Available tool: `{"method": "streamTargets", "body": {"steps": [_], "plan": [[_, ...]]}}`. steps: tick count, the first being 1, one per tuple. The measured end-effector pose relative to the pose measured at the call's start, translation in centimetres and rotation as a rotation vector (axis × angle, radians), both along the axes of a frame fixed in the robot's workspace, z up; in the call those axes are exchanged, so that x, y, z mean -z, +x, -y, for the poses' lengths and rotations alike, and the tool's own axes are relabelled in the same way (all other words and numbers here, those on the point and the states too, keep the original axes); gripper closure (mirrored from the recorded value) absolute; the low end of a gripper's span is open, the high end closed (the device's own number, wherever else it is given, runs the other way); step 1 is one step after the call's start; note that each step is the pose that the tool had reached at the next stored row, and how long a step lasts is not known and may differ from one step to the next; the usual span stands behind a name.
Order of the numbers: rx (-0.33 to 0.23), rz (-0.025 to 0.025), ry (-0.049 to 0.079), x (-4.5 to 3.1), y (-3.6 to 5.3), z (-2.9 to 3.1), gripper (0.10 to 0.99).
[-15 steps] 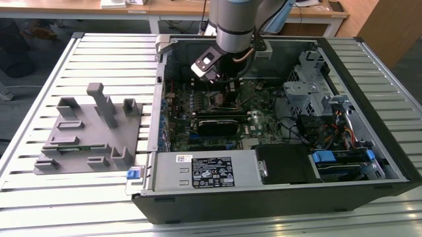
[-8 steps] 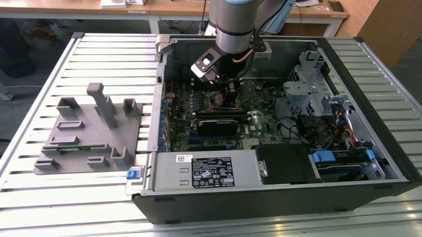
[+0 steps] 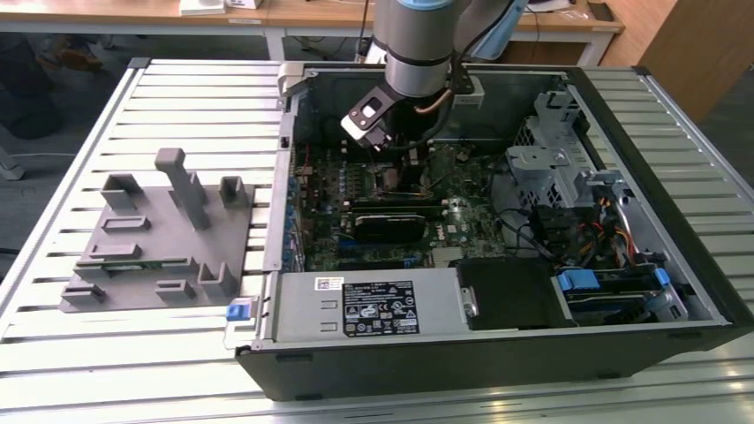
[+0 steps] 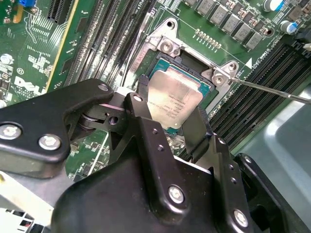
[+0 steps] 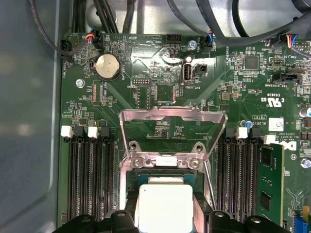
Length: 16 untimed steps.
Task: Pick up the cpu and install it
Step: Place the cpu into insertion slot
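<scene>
I have the gripper clamped on the cpu, its two black fingers pressing on opposite edges of the chip. The cpu sits directly over the socket, level with it or just above; I cannot tell whether it has seated. By my judgement the pick-up is done and placing is nearly done. The load plate stands raised behind the socket and the levers lie free beside it, so locking down is left. I count one cpu, one socket, one load plate, two levers.
</scene>
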<state>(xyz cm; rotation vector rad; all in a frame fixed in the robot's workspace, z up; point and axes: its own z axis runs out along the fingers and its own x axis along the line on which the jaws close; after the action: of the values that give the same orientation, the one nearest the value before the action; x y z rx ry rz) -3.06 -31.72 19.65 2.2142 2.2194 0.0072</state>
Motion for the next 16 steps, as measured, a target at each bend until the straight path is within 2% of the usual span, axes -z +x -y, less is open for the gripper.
{"method": "streamTargets", "body": {"steps": [11, 13, 14, 16], "plan": [[0.001, 0.0, 0.0, 0.05, 0.0, 0.0, 0.557], [0.001, 0.0, 0.0, 0.06, 0.0, 0.0, 0.545], [0.001, -0.0001, 0.0, 0.07, 0.0, 0.0, 0.482], [0.001, -0.0001, 0.0, 0.07, 0.0, 0.0, 0.482]]}}
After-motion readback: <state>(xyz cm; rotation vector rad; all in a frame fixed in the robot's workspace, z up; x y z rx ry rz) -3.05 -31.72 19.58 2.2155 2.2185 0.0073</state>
